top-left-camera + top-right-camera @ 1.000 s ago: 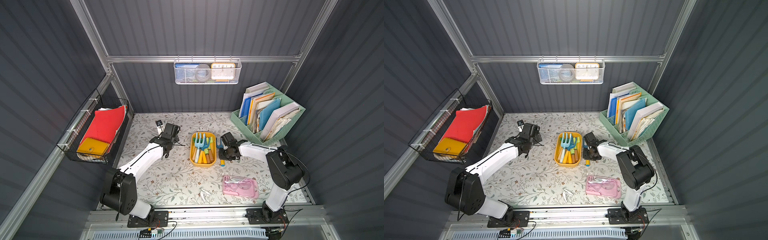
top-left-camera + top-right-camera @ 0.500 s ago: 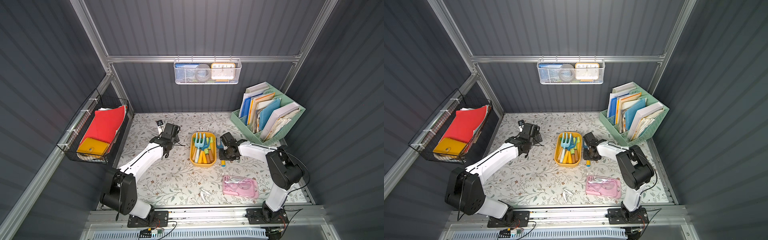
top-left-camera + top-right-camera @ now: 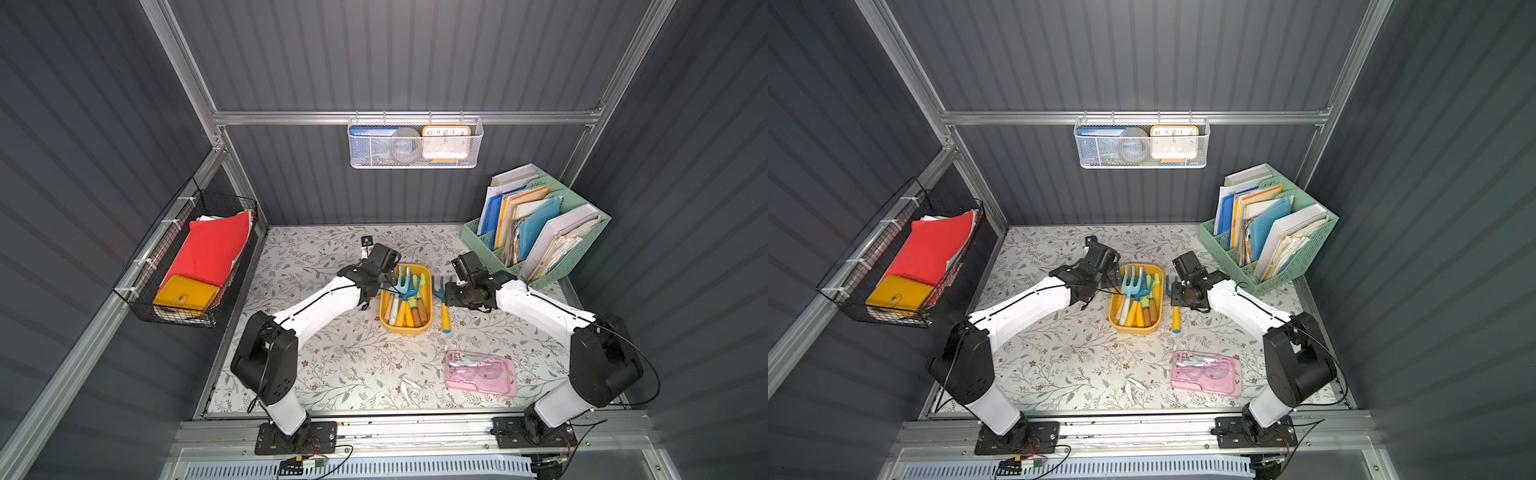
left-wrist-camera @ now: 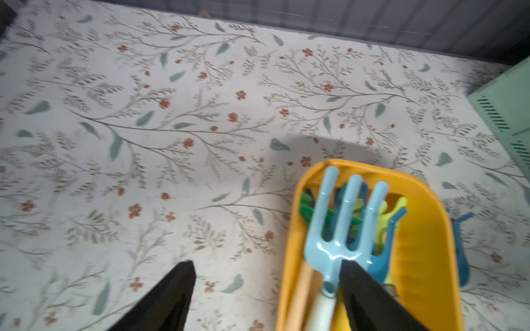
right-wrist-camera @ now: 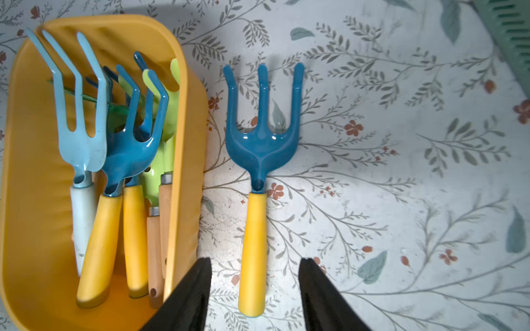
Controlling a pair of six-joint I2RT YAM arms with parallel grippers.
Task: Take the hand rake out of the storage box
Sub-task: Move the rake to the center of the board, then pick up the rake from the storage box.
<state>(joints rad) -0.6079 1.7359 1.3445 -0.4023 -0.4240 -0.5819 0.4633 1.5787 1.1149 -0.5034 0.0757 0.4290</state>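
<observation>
top views, task thing: the hand rake (image 3: 445, 316), dark blue head on a yellow handle, lies flat on the desk (image 3: 332, 365). It is just beside the storage box (image 3: 406, 331) and outside it, on the right arm's side. More rakes are heaped inside the box.
top views, arms: the left gripper (image 3: 384, 286) hangs at the box's edge on its own side, and the right gripper (image 3: 451, 293) is over the rake outside. The finger gaps are too small to read here.
left wrist, fingers: spread wide, holding nothing. One finger (image 4: 361, 289) is over the neck of a pale blue rake (image 4: 329, 249) in the box and the other is over bare desk, so the box wall lies between them.
left wrist, risk: closing from here would likely pinch wall and rake together, and so tip or drag the box. The pale tines lie across other heads and may hook them on a lift.
right wrist, fingers: parted, one on either side of the yellow handle, with a gap on both sides and nothing gripped.
right wrist, risk: one finger (image 5: 189, 295) overlaps the box rim in this view. A skewed retreat could nudge the box or roll the round handle.
</observation>
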